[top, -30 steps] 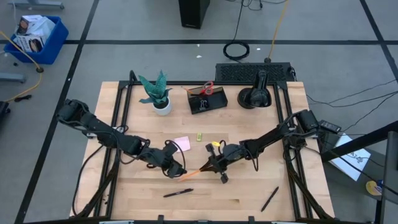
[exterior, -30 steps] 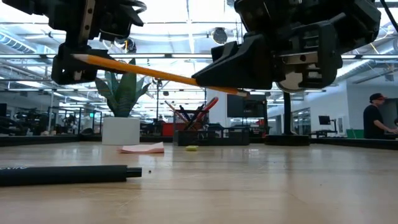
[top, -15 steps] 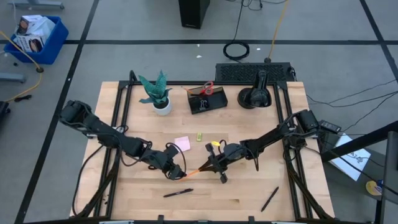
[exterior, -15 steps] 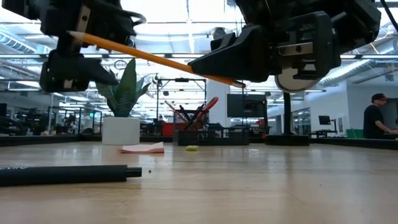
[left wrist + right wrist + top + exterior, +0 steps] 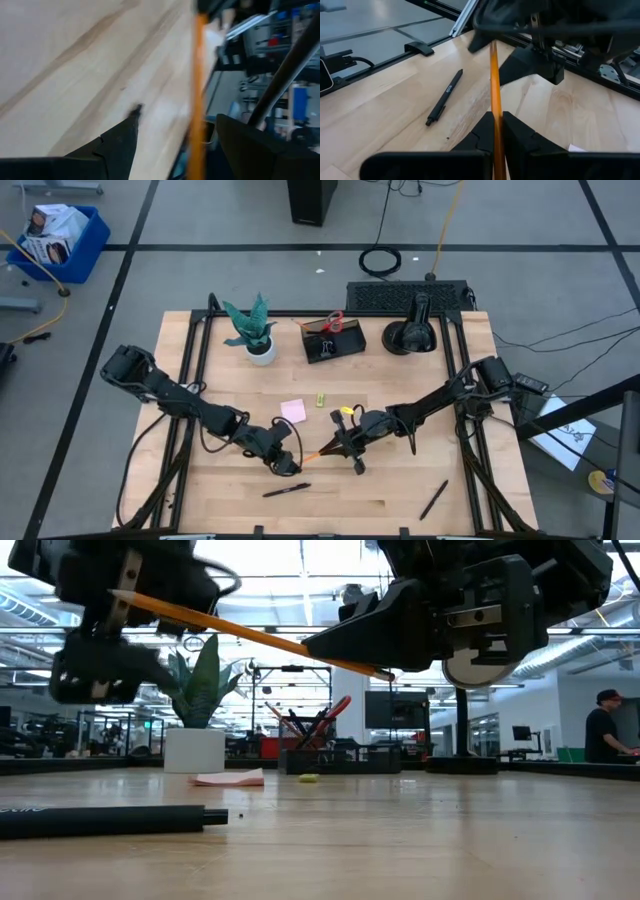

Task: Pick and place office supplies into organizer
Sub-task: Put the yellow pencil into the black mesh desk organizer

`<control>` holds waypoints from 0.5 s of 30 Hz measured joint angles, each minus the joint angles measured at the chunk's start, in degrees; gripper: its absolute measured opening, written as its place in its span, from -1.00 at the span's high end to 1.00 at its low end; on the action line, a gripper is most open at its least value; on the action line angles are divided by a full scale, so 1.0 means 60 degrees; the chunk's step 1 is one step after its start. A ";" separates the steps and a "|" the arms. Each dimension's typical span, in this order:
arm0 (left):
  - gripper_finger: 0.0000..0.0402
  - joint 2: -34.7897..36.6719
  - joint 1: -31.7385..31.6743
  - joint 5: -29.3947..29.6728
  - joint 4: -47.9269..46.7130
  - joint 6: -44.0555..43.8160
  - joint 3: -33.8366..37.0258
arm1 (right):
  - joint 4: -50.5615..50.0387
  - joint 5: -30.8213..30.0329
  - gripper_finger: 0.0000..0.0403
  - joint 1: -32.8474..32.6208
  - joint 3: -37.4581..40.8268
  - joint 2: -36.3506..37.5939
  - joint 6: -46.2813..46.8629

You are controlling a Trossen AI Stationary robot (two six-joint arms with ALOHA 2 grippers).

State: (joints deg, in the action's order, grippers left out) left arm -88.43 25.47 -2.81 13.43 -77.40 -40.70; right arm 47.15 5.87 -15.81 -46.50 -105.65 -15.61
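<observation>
An orange pencil (image 5: 317,452) hangs over the table's middle with my right gripper (image 5: 338,448) shut on it. Its free end (image 5: 125,597) reaches toward the table's left. There my left gripper (image 5: 288,465) stands open, one finger on either side of the pencil (image 5: 200,90); I see no touch. The dark organizer (image 5: 330,343) stands at the far edge with red-handled scissors (image 5: 335,321) in it. A pink sticky-note pad (image 5: 293,410) and a tiny yellow piece (image 5: 321,399) lie flat mid-table. Two black pens (image 5: 286,490) (image 5: 433,500) lie near the front edge. My right gripper pinches the pencil between its two fingers near one end (image 5: 494,107); a short stub (image 5: 385,674) sticks out behind. The fingers come roughly level from the table's right and lie along the pencil. The pencil is lifted clear, tilted, with its free end higher.
A teal plant in a white pot (image 5: 259,340) stands at the far left and a black domed object (image 5: 411,332) at the far right. In the low view, one pen (image 5: 110,821) lies close in front. A person (image 5: 608,730) shows in the room beyond.
My left gripper has sunk and gone a little toward the table's near edge, staying open around the pencil's free end. The pencil's free end has risen a little, so the pencil tilts more steeply. My right gripper stays shut on it.
</observation>
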 joint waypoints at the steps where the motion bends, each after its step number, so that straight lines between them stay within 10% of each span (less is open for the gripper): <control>1: -0.32 -0.0042 0.0000 0.0000 0.0108 0.0028 -0.0012 | -0.0021 0.0000 0.94 0.0000 0.0000 0.0000 0.0018; 15: 0.68 -0.0078 0.0000 -0.0273 0.0309 0.0289 0.0003 | -0.0044 0.0015 0.94 -0.0002 0.0000 0.0000 0.0018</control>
State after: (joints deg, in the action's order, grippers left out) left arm -88.90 25.47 -4.45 15.29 -75.66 -40.69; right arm 46.88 5.96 -15.83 -46.50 -105.65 -15.51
